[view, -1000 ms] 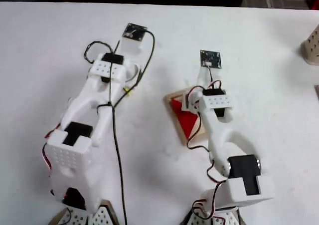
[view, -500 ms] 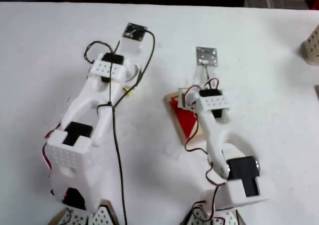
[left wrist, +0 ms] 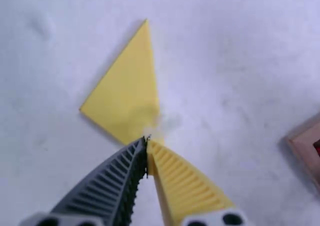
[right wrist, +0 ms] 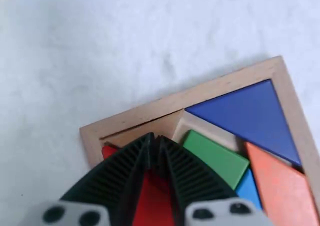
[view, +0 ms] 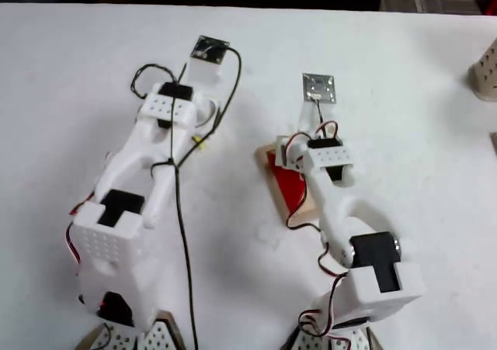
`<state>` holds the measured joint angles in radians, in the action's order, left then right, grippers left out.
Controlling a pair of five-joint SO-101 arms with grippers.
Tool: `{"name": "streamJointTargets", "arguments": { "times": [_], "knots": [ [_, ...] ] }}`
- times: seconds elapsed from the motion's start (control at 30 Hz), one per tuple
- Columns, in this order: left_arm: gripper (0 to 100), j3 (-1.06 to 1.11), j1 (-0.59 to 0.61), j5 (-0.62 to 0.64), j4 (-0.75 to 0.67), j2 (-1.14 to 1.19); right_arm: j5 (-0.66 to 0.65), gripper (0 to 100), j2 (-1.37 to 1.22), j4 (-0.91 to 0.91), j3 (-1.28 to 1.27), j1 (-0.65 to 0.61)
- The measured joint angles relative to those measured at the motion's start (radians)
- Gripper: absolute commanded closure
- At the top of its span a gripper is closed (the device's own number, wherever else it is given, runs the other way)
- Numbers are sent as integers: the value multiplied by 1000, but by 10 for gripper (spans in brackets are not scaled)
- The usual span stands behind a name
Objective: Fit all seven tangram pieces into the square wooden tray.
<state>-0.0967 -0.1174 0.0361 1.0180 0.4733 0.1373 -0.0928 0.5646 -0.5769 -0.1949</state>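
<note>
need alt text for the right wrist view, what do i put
The right gripper, fingers shut, hangs over one corner of the square wooden tray, which lies on a white table. In the tray lie a dark blue triangle, a green piece, an orange piece, a light blue piece and a red piece partly under the gripper.

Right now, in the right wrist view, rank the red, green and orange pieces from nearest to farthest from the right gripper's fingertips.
1. The red piece: directly beneath the right gripper, showing between its fingers.
2. The green piece: just beside the fingers, towards the middle of the wooden tray.
3. The orange piece: beyond the green piece, against the tray's side rim.
</note>
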Motion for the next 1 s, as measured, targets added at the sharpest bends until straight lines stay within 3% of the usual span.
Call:
{"name": "streamJointTargets", "arguments": {
  "times": [0.47, 0.67, 1.0],
  "knots": [
    [969, 0, 0, 0, 0, 0, 0, 981, -2, 6, 31, 74],
    [969, 0, 0, 0, 0, 0, 0, 981, 117, 178, 58, 107],
    [969, 0, 0, 0, 0, 0, 0, 978, 137, 64, -87, 115]
  ]
}}
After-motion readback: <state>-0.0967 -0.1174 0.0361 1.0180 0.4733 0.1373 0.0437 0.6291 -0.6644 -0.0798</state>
